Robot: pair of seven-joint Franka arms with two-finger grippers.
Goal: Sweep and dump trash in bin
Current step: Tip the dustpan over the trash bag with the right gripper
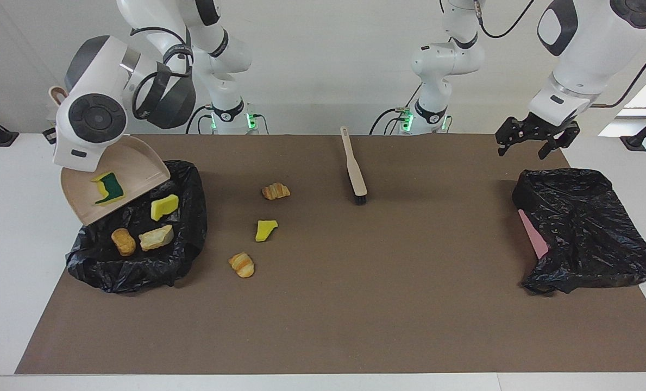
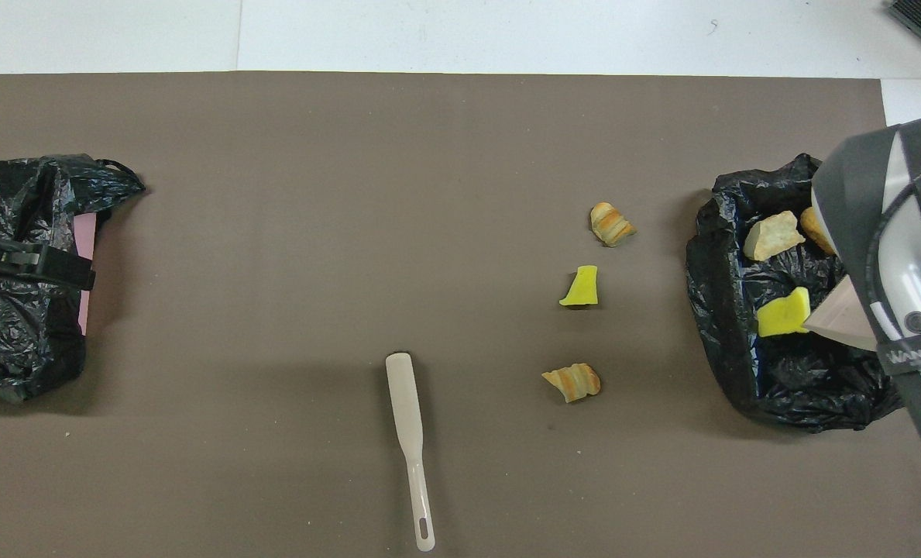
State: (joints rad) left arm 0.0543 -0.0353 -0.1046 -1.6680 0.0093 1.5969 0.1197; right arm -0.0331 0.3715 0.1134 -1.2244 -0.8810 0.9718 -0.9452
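My right arm holds the beige dustpan (image 1: 132, 163) tilted steeply over the black-bag bin (image 1: 189, 184) at its end of the table. Its gripper is hidden by the wrist and is shut on the dustpan's handle. A yellow-green sponge (image 1: 108, 187) still lies in the pan. In the bin lie a yellow sponge (image 1: 164, 206), a brown chunk (image 1: 123, 241) and a pale bread piece (image 1: 156, 238). On the mat beside the bin lie two croissant bits (image 1: 275, 191) (image 1: 242, 264) and a yellow scrap (image 1: 265, 229). My left gripper (image 1: 532, 142) hangs open, holding nothing.
The beige brush (image 1: 354, 174) lies on the mat mid-table, bristles pointing away from the robots. A second crumpled black bag (image 1: 583, 228) with a pink edge (image 1: 533, 233) sits at the left arm's end, under the left gripper (image 2: 42, 263).
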